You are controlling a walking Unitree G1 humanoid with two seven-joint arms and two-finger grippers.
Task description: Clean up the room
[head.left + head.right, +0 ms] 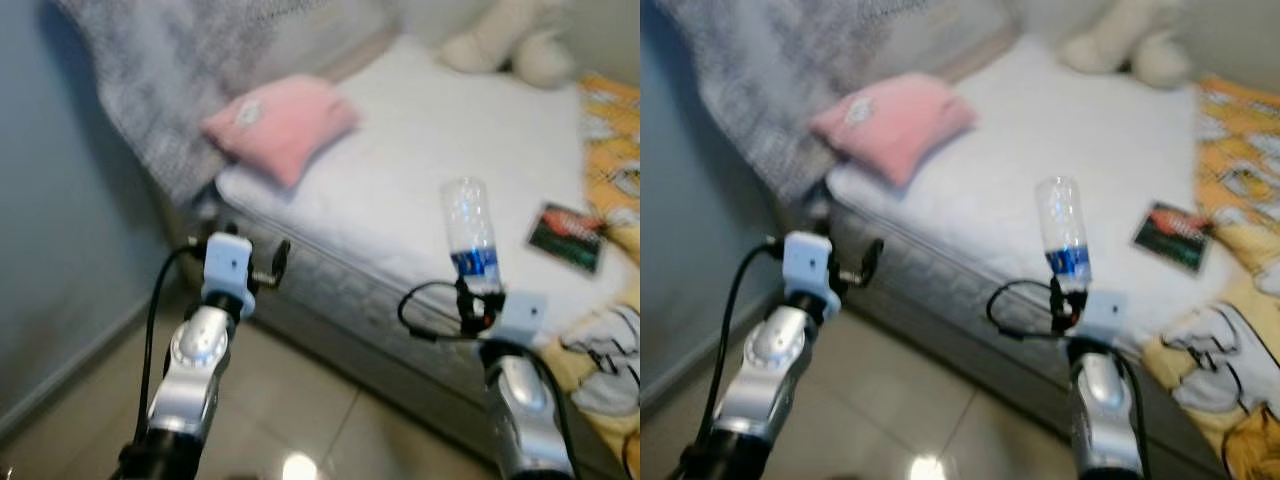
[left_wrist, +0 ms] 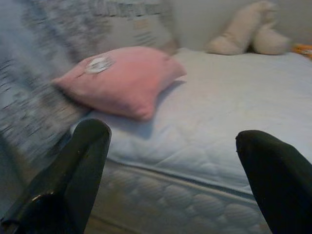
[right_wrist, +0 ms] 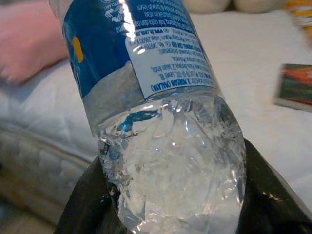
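A clear plastic water bottle (image 1: 470, 235) with a blue label stands upside down in my right gripper (image 1: 478, 298), which is shut on its lower end in front of the bed's near edge. Close up, the bottle (image 3: 161, 107) sits between the black fingers (image 3: 265, 195). My left gripper (image 1: 275, 265) is held out to the left, by the bed's corner. It is open with nothing between its fingers (image 2: 83, 161). A pink pillow (image 1: 282, 122) lies on the white mattress (image 1: 420, 150) ahead of it.
A dark card or booklet (image 1: 566, 236) lies on the mattress to the right. A yellow patterned blanket (image 1: 610, 330) covers the bed's right side. A cream plush toy (image 1: 510, 45) sits at the far end. A grey blanket (image 1: 160, 70) drapes on the left. Tiled floor (image 1: 300, 420) lies below.
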